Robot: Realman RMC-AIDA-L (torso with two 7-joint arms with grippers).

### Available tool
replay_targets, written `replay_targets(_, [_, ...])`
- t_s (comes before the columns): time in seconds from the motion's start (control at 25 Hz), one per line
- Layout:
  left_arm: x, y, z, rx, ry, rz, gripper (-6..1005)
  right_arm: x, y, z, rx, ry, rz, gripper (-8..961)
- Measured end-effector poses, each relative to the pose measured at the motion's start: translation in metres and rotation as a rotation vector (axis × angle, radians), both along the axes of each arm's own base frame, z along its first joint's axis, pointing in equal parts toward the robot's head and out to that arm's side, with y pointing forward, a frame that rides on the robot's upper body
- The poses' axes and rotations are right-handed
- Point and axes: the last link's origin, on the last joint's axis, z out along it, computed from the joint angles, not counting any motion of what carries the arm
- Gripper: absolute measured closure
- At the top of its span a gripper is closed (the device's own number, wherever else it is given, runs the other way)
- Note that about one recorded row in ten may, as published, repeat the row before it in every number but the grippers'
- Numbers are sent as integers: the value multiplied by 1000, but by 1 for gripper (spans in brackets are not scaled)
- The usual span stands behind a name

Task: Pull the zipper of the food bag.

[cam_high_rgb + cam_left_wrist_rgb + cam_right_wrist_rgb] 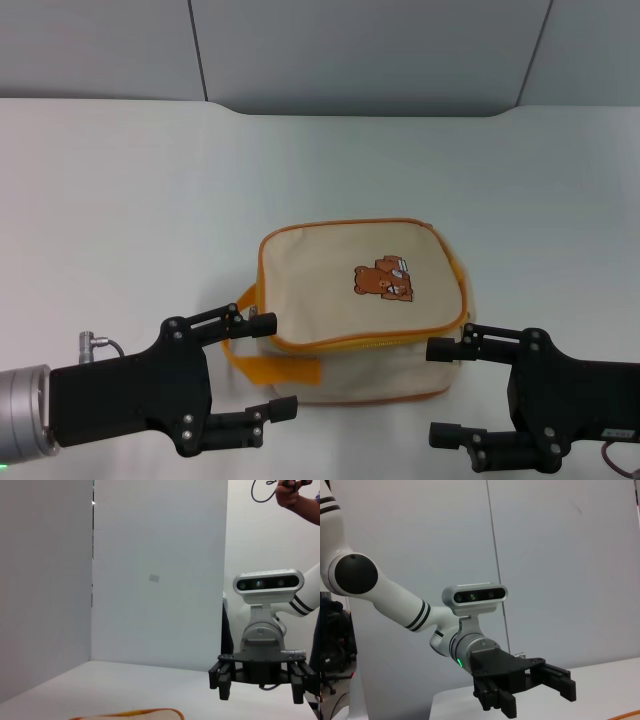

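Observation:
The food bag, beige canvas with orange piping and a brown bear patch, lies on the white table in the head view. Its orange loop handle hangs at its left side. The orange-yellow zipper runs along the near top edge; I see a small metal pull tab at the bag's left end. My left gripper is open just left of the bag, its fingers on either side of the handle. My right gripper is open at the bag's near right corner. The left wrist view shows the bag's top edge and the right gripper.
The white table stretches around the bag to a grey wall behind it. The right wrist view shows the left gripper farther off, and an orange sliver of the bag at the frame's corner. A person's hand shows far off.

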Motion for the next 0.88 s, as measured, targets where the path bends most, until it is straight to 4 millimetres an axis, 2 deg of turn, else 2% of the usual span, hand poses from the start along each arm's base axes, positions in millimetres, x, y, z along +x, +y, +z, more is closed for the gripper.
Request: replay_targets(0.88, [-2, -3, -3, 23, 0, -13, 191, 4, 1, 2, 33, -16, -5, 195])
